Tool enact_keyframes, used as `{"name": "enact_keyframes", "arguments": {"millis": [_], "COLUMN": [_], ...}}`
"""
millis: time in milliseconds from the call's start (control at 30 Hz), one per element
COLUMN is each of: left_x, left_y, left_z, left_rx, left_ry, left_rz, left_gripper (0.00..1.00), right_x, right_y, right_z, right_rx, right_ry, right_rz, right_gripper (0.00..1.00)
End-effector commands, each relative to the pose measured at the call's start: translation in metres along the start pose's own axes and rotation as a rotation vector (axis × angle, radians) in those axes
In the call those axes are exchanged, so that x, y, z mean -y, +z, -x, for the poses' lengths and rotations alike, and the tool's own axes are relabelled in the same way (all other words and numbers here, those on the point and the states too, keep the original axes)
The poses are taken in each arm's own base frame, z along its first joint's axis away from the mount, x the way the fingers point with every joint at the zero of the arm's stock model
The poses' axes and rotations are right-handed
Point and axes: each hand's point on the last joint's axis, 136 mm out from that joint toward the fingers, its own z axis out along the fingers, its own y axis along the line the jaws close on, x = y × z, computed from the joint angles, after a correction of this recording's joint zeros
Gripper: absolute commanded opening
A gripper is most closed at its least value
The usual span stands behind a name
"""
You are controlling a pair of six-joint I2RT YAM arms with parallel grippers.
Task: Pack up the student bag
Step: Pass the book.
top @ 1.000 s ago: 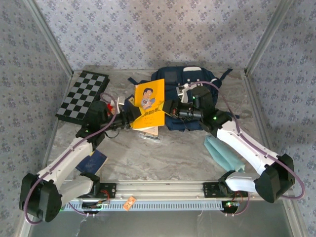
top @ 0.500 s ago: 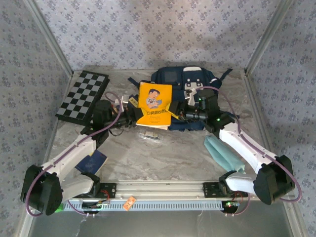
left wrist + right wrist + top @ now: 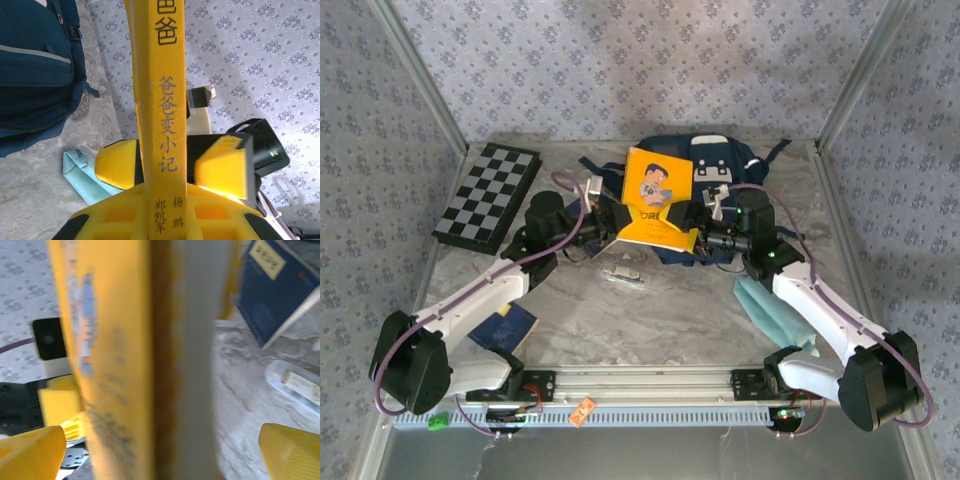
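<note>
**Two robot arms meet at a yellow book held over a navy student bag**

Seen from above, the student bag [image 3: 742, 160] lies at the far middle of a marble-patterned table [image 3: 660, 325], close to the patterned back wall, with its white patches facing up. Everything else is placed from this bag.

A yellow book [image 3: 655, 195] with a cartoon figure on its cover is held tilted in the air over the bag's left half, hiding part of it. The left gripper [image 3: 607, 216] reaches in from the bag's left and is clamped on the book. Its wrist camera shows the book's spine, printed with Chinese characters, pinched between two yellow pads [image 3: 222, 170].

The right gripper [image 3: 696, 236] sits just in front of the bag, at the book's lower right corner, with its jaws spread wide. In its own wrist view the yellow fingertips [image 3: 30, 452] stand far out on either side of the blurred book edge and do not touch it.

Well to the bag's left, a black-and-white chessboard [image 3: 488, 195] lies flat. In front of the bag, a small clear packet [image 3: 623, 275] lies on the marble. Nearer the arm bases, a pale teal flat item [image 3: 770, 310] lies to the bag's front right. A dark blue booklet [image 3: 508, 325] lies to its front left, partly under the left arm.
</note>
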Motion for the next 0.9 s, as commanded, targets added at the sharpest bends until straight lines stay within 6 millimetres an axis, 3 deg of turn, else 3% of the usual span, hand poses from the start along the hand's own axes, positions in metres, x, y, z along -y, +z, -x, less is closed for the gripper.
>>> {"name": "enact_keyframes", "arguments": {"millis": [0,100,233,500,667,800,867], "left_x": [0.037,0.018,0.006,-0.005,-0.005,-0.019,-0.037], "left_y": [-0.003,-0.003,0.0,0.007,0.011,0.006,0.003], "left_z": [0.019,0.019,0.016,0.01,0.002,-0.005,-0.004], "left_rx": [0.071,0.074,0.058,0.032,-0.017,-0.062,-0.063], "left_ry": [0.127,0.127,0.11,0.107,0.123,0.196,0.272], "left_rz": [-0.07,0.027,0.056,0.085,0.081,0.168,0.257], "left_gripper": [0.0,0.0,0.0,0.0,0.0,0.23,0.34], "right_x": [-0.041,-0.049,-0.043,-0.016,-0.008,0.001,0.009], "right_y": [-0.009,-0.021,-0.024,-0.023,-0.031,-0.046,-0.057], "right_z": [0.001,0.005,0.006,0.009,0.012,0.012,0.01], "right_rx": [-0.005,0.041,0.044,0.046,0.064,0.084,0.09], "right_ry": [-0.049,-0.074,-0.081,-0.092,-0.109,-0.141,-0.158], "right_rz": [0.153,0.164,0.124,0.004,-0.051,-0.141,-0.212], "right_gripper": [0.99,0.92,0.7,0.2,0.0,0.0,0.0]}}
